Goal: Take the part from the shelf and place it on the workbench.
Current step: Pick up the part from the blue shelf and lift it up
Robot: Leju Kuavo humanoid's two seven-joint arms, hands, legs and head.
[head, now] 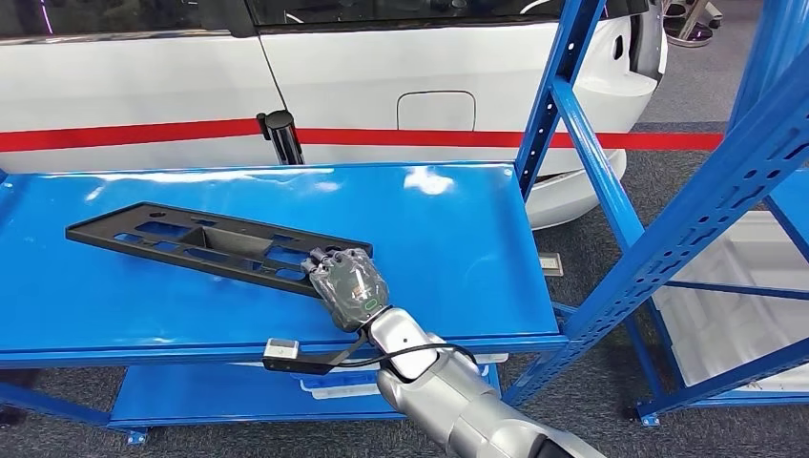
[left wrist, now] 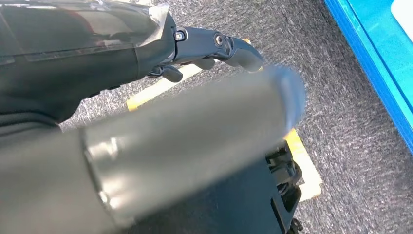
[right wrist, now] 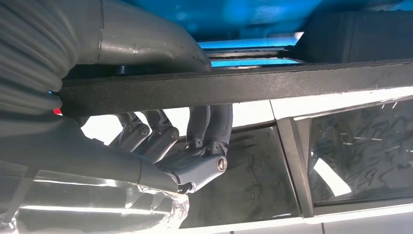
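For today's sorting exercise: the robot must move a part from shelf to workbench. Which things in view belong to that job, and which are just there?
Part of the job:
black part
blue shelf
right hand, gripping the part's end

Just there:
white car
grey carpet
left hand, over the carpet

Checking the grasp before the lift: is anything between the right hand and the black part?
Nothing visible. The right hand already grips the near end of the black part lying on the blue shelf; its fingers wrap the edge.

silver arm point(head: 448, 396) with black cable, grey ribbed hand point(head: 348, 286) in clear plastic.
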